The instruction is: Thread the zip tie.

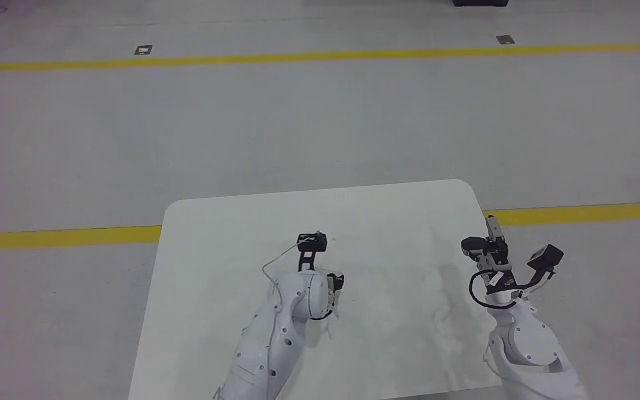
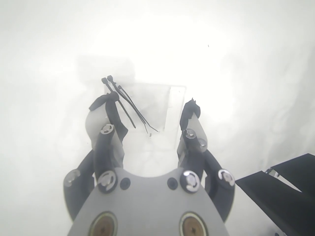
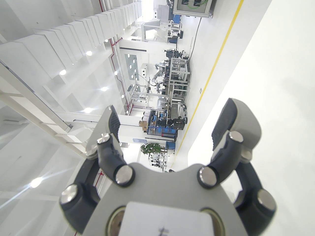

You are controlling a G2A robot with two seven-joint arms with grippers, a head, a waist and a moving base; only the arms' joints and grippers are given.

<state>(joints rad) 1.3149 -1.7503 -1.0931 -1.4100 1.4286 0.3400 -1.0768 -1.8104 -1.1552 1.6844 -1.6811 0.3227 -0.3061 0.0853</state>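
Three black zip ties (image 2: 128, 116) lie in a loose fan against a clear tray (image 2: 160, 104) on the white table (image 1: 400, 215), right under my left pincer (image 2: 147, 103). That pincer hangs over the middle of the table's near half, jaws wide and holding nothing. One finger (image 2: 109, 114) overlaps the ties near their heads, though I cannot tell whether it touches them. My right pincer (image 3: 171, 105) sits at the table's right edge, well apart from the ties. It is spread wide and empty too, pointing out past the table.
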